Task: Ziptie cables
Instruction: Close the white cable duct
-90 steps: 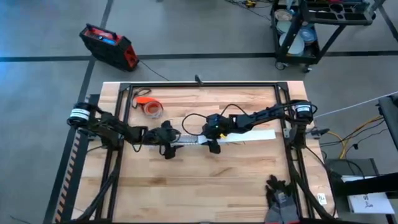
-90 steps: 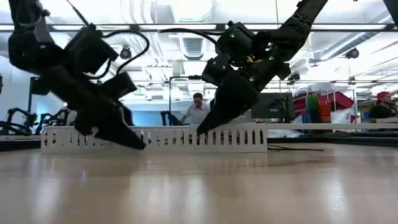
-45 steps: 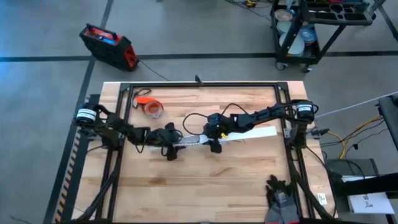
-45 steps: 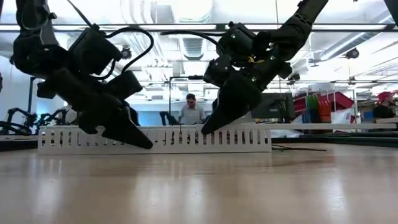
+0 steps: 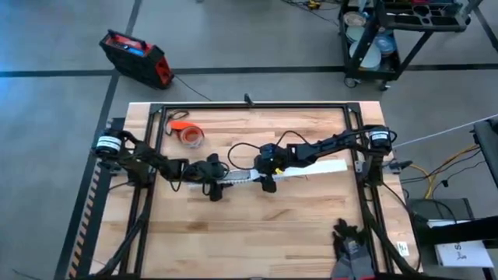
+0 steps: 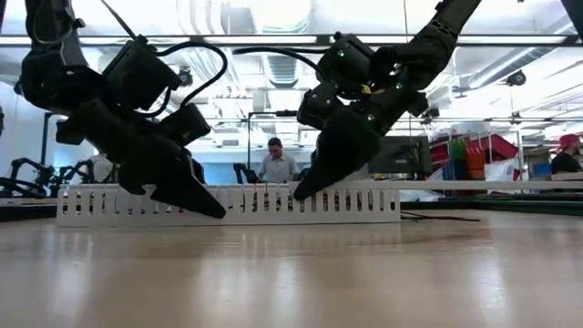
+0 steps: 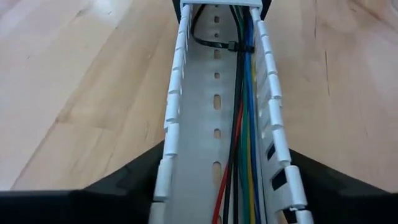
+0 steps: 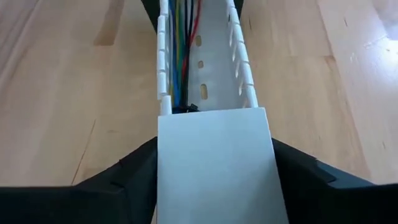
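The left gripper (image 5: 214,177) has slid along the white slotted channel (image 5: 311,168) towards centre frame since a second ago, both fingers spread astride it; the right gripper (image 5: 265,173) is closed on it, holding it by its sides. Inside lie the cables (image 7: 242,130), the ziptie (image 7: 219,43) already looped round them, suggesting cinching comes next.

No words, numbers or signs can be read on anything here, not on the table, the arms or the things in the room.
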`<control>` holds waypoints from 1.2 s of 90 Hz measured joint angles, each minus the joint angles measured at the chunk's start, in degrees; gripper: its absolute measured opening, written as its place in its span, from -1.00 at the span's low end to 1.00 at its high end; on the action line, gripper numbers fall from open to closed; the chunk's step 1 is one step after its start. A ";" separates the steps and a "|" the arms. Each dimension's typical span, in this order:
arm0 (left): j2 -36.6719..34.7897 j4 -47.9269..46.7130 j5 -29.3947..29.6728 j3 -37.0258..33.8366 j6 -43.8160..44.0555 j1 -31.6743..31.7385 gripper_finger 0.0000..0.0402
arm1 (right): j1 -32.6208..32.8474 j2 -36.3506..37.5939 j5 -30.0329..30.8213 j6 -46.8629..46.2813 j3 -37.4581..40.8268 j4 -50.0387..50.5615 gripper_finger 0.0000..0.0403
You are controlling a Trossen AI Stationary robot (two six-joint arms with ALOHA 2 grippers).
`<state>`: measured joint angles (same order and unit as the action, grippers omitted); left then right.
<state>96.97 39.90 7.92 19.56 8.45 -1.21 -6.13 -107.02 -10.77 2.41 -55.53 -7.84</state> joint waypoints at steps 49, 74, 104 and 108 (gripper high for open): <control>0.02 -0.32 0.76 -0.10 1.10 0.02 0.11 | 0.24 2.36 -0.79 2.35 -0.02 1.95 0.51; 0.02 -0.41 0.91 -0.12 1.11 0.02 0.15 | 0.57 2.00 1.90 2.75 -0.02 0.87 0.18; -0.04 0.25 0.60 -0.21 0.31 0.02 0.14 | 0.59 1.14 0.88 2.65 -0.02 -0.68 0.08; -0.04 0.24 0.55 -0.21 0.17 0.02 0.14 | 0.59 1.12 0.94 1.57 -0.02 -0.89 0.10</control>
<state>96.92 40.14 8.47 19.35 8.62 -1.19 -5.54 -105.90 -9.83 3.97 -55.55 -8.72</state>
